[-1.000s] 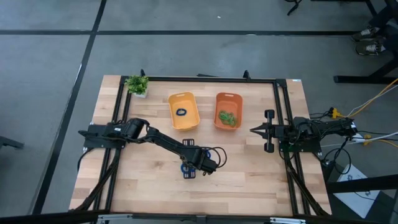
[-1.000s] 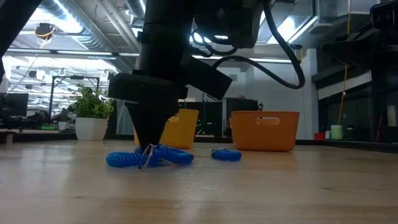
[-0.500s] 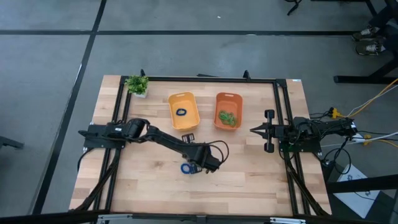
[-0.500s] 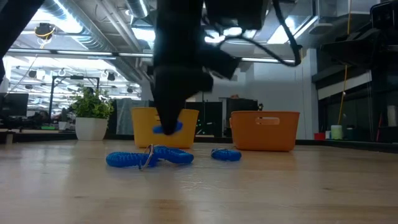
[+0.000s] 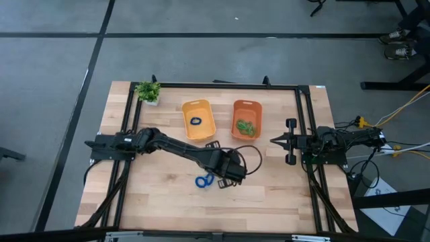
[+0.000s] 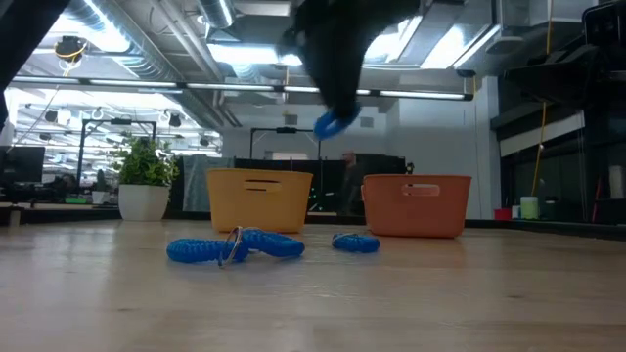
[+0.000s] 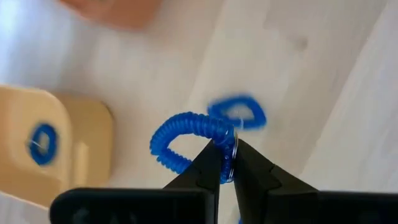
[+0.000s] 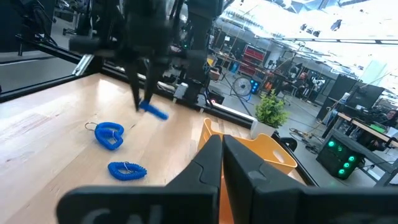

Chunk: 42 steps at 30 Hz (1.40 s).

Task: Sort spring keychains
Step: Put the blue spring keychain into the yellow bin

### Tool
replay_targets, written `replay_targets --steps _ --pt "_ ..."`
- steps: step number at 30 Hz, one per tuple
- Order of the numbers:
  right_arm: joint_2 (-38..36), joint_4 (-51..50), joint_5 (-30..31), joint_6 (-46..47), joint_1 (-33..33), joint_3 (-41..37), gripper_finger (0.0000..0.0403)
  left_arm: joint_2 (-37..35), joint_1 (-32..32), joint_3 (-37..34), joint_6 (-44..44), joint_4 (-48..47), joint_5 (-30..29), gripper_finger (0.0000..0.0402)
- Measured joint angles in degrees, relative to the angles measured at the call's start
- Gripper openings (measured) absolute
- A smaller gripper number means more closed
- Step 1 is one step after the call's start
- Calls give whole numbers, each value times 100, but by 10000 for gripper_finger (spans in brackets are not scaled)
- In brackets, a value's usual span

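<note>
The left gripper (image 7: 225, 163) is clamped on a blue spring keychain (image 7: 186, 134) and holds it in the air — the coil's oval loops away from the fingertips, long axis roughly crosswise to the fingers. The yellow bin (image 5: 198, 119) that already contains a blue coil lies ahead of this gripper and nearest this arm. The right gripper (image 5: 274, 141), pinched together, waits well apart.

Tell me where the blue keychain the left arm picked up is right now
The blue keychain hangs in the left gripper, lifted above the table near its middle. In the high view it sits just in front of the two bins.
</note>
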Motion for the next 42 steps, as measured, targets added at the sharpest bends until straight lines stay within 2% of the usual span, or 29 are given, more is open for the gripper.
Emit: replay_targets --steps 5,12,17,24,29,32,34,39,42 --pt "0 0 -1 1 0 0 16 -12 -9 506 140 -65 -542 22" --pt "0 1 -1 2 0 -1 16 -370 -20 404 265 -154 -860 22" --pt "2 -2 -6 0 0 -1 16 -625 -60 404 229 -281 -1296 22" --pt "2 0 -2 2 0 -1 16 -980 -17 -208 40 -259 -1602 22" --pt "1 0 -2 1 0 -1 16 -1547 86 -1285 -139 192 -1586 22" --pt "2 0 -2 2 0 -1 16 -2235 120 -2247 -133 1039 -1651 22" --pt "1 1 -2 2 0 -1 16 -2791 138 -3047 -37 1901 -1703 22" --pt "0 0 -2 1 0 -1 16 -4157 214 -5328 394 4780 -1613 22" --pt "0 0 -2 -1 0 -1 16 -4778 275 -6491 453 6091 -1609 22"
